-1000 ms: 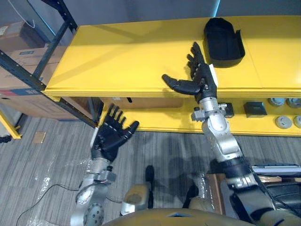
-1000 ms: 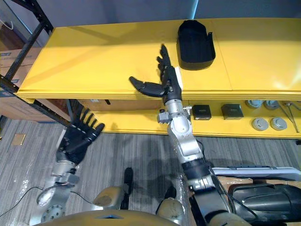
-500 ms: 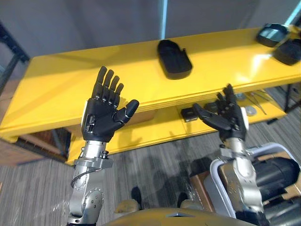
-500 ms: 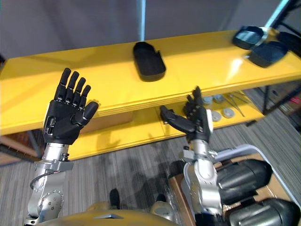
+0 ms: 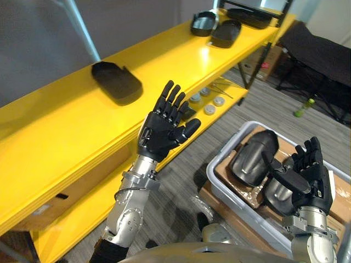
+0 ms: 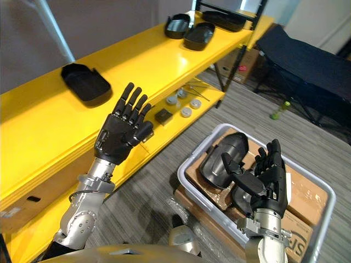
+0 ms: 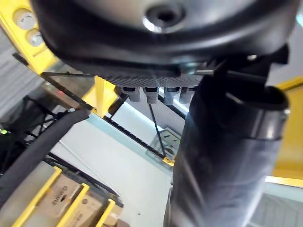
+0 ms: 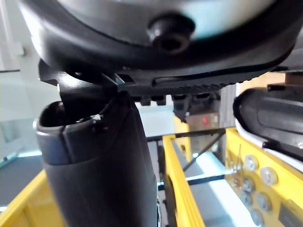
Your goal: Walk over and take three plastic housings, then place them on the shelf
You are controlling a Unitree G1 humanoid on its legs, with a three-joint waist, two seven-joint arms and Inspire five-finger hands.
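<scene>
While both hands are raised in the air, the contents stand as follows.

Left hand (image 5: 162, 131): lifted in front of the yellow shelf (image 5: 60, 137), fingers straight and spread, thumb out, holding nothing.

Right hand (image 5: 308, 176): near right, above the grey bin (image 5: 228, 146), fingers straight and upright, thumb stretched across the palm side, holding nothing.

Grey bin: on the floor at the right, resting on a cardboard box (image 6: 304, 230). It holds two dark grey housings side by side, one (image 5: 252, 156) at the far side and one (image 5: 277, 197) nearer, the latter partly behind the right hand. Whether more lie beneath them cannot be told.

Shelf, top board: one black housing (image 5: 116, 82) lies hollow side up towards the left, well apart from the rest. A pair of black housings (image 5: 204, 23) (image 5: 226, 33) lies just beside each other at the far right. A further dark shell (image 5: 249, 15) beyond them looks to be of the same kind.

Shelf, lower board: a cluster of round discs (image 6: 181, 101) and, left of them, a small black box (image 6: 163, 116).

Surroundings: a black cot (image 6: 307, 60) at the far right, and a green bottle (image 6: 279, 109) on the floor near it.
</scene>
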